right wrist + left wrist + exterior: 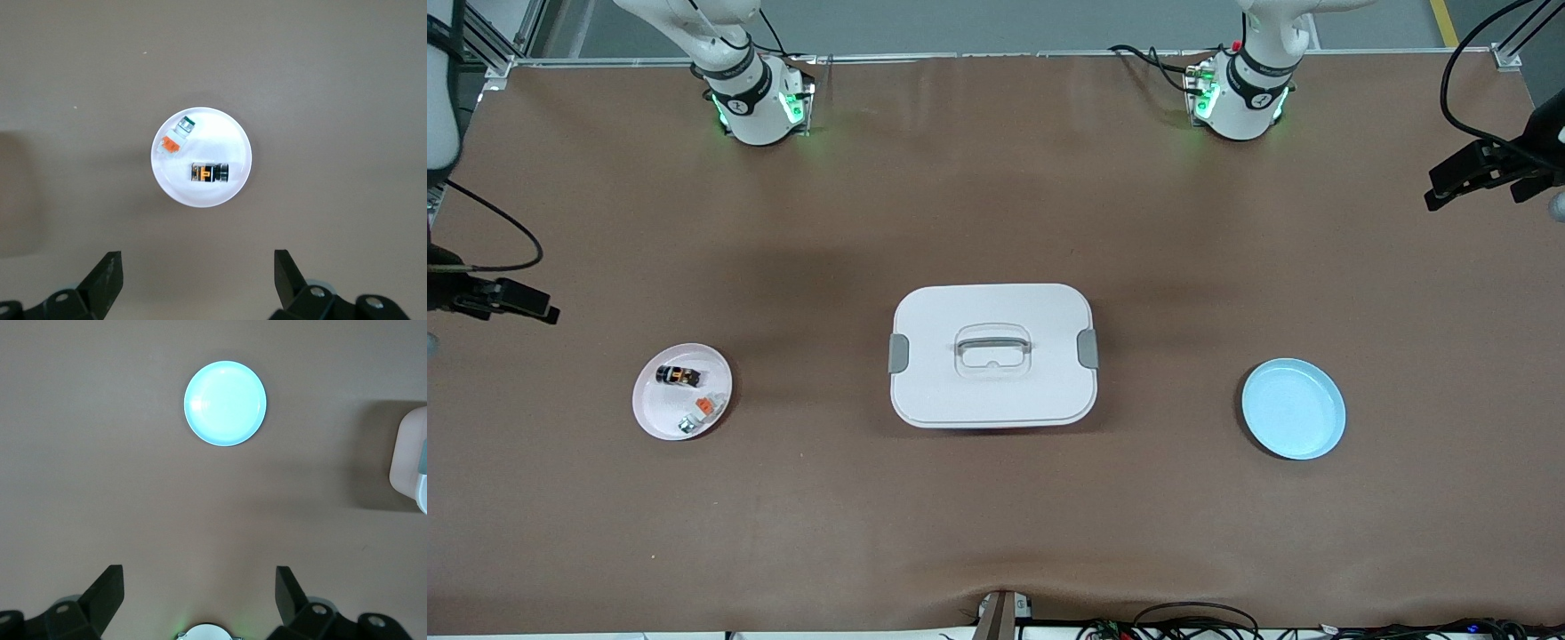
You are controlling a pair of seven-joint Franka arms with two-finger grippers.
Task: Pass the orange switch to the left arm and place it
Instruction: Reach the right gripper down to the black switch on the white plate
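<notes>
Black orange switch [209,173] on its side

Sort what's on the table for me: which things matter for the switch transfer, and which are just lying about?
For the job:
- orange switch, on the white plate
- box, mid-table obstacle
- blue plate, empty
- left gripper and right gripper, both open, high above the plates

Lying about:
- white-grey piece with orange tab
- small clear piece

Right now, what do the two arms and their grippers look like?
Both arms are white with black joint bands; green lights glow at the left arm base and the right arm base, and black cables run to them. The left gripper and right gripper have matte black, wedge-shaped fingers on black mounts.
</notes>
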